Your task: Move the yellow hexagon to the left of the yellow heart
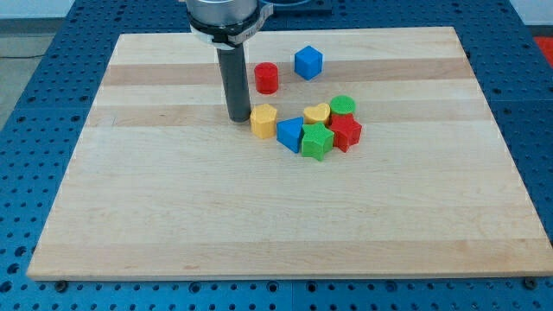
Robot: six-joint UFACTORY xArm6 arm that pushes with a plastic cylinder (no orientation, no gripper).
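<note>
The yellow hexagon (263, 120) sits near the board's middle, touching the blue triangle (289, 134) on its right. The yellow heart (316, 114) lies further right, between the blue triangle and the green cylinder (342, 106). My tip (238, 118) rests on the board just left of the yellow hexagon, touching or nearly touching its left side. The dark rod rises from the tip to the view's top.
A green star (317, 141) and a red star (346, 132) crowd below and right of the heart. A red cylinder (266, 78) and a blue cube (308, 62) stand toward the view's top. The wooden board (173, 216) lies on a blue perforated table.
</note>
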